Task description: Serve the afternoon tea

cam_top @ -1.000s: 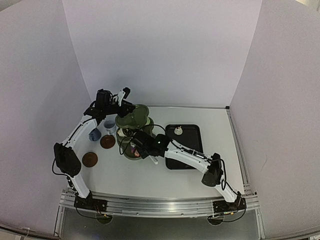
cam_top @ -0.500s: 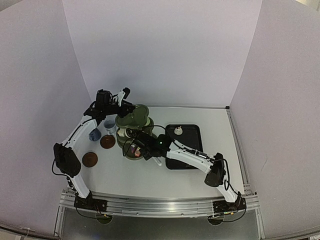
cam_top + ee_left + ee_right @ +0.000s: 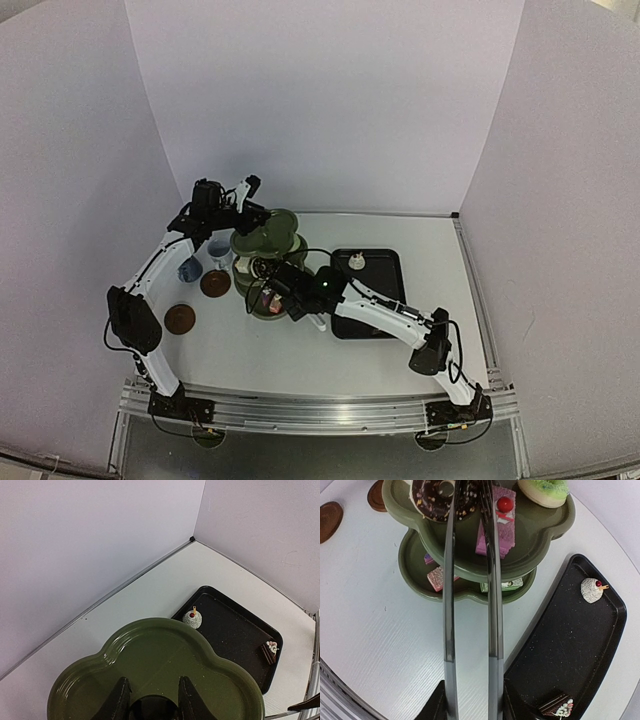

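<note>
Left pincer (image 3: 153,690) hangs over the bare top tier of the olive-green, three-tier scalloped stand (image 3: 150,650). It is clenched on a dark round knob (image 3: 152,709) at the tier's centre, apparently a steadying hold.

Further left on the white bench (image 3: 290,352), a dark-blue cup (image 3: 188,268) and a pale cup (image 3: 219,250) stand near a brown round saucer (image 3: 181,318) and a second brown round saucer (image 3: 215,283). Both saucers look bare.

The stand's middle tier carries a chocolate ring cake (image 3: 432,500), a pink square cake with a red cherry (image 3: 500,530) and a green-iced ring cake (image 3: 545,490). A small pink slab (image 3: 440,576) lies on the bottom tier among pieces that are half hidden.

The right pincer (image 3: 476,700) is grasping long silvery tongs (image 3: 494,605) by their near end. The blades are parted and run straight away from it over the middle tier. Nothing shows between them, and their tips pass out of the wrist view.

To the right is a black rectangular tray (image 3: 560,650) with a grey-white domed cake with a cherry (image 3: 592,590) at its far end. A chocolate slice (image 3: 555,707) lies at its near corner.

The next fetch probably turns on the fact that both of these cakes lie to the right of the tongs. The tongs' long axis points at the stand, away from the tray. The right arm is nearer, so it would likely draw back and swing right. The slice lies slantwise, so the blades would need turning to straddle it.
</note>
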Action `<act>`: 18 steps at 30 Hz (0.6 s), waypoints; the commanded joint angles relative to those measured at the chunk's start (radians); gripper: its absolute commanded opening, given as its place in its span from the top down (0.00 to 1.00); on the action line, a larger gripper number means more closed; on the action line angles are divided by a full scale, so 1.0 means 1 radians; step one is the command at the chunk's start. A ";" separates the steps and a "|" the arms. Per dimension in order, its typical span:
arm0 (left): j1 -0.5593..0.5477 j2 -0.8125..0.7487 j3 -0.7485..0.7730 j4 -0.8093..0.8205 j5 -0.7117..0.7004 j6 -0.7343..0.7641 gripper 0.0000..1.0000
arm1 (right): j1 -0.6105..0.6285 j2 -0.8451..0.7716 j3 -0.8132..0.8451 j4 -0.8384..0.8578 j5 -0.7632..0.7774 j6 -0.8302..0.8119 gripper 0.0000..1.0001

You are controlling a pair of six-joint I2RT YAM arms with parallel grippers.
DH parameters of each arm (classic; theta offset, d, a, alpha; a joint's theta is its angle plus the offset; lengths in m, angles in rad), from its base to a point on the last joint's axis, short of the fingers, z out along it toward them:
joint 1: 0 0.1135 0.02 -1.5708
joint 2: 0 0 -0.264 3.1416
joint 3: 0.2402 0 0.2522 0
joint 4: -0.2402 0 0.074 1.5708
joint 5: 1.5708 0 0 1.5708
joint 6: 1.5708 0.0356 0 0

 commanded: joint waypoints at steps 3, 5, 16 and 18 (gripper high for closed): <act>-0.005 -0.030 -0.019 -0.046 -0.021 0.013 0.94 | 0.005 -0.031 0.059 -0.002 0.021 0.022 0.67; -0.005 -0.030 -0.020 -0.046 -0.023 0.013 0.94 | 0.005 -0.037 0.058 -0.001 0.024 0.025 0.67; -0.005 -0.038 -0.012 -0.053 -0.028 0.019 0.79 | 0.005 -0.119 0.026 0.047 0.007 0.054 0.68; -0.005 -0.040 -0.009 -0.057 -0.032 0.025 0.70 | 0.005 -0.150 -0.002 0.060 0.001 0.064 0.68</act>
